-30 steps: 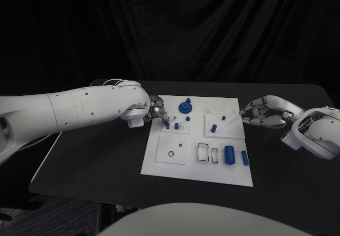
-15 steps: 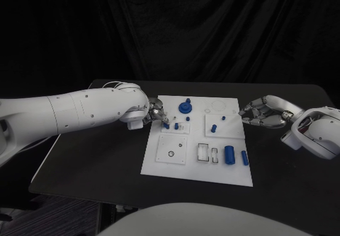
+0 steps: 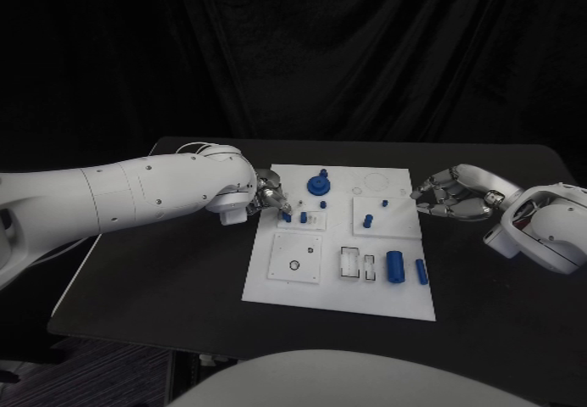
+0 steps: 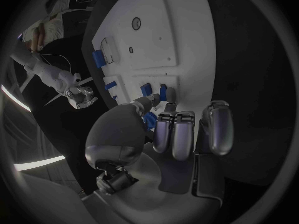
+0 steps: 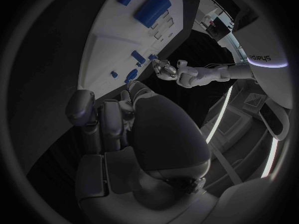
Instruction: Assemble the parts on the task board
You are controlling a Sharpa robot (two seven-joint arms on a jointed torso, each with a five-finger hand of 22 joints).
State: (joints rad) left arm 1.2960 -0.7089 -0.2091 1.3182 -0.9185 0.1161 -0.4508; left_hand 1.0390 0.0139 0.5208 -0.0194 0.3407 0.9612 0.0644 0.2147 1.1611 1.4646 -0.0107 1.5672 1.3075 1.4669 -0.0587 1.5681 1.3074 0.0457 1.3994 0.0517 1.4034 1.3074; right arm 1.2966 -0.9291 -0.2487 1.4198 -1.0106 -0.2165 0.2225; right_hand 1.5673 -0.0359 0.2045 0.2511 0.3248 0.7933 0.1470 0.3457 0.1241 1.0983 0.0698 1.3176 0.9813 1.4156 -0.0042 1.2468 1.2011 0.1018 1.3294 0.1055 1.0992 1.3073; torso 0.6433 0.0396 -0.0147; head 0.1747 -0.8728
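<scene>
The left hand (image 3: 271,200) reaches in from the left, fingers curled. The right hand (image 3: 455,195) hovers at the right, fingers curled in.

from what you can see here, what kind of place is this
Probably a robotics lab or test cell: a black table against dark drapes, a white task board with small blue parts, and nothing household nearby.

Board (image 3: 293,288): white, flat at table centre.
Parts: blue; knob (image 3: 321,184) upright at far edge, cylinder (image 3: 395,265) lying near right.
</scene>
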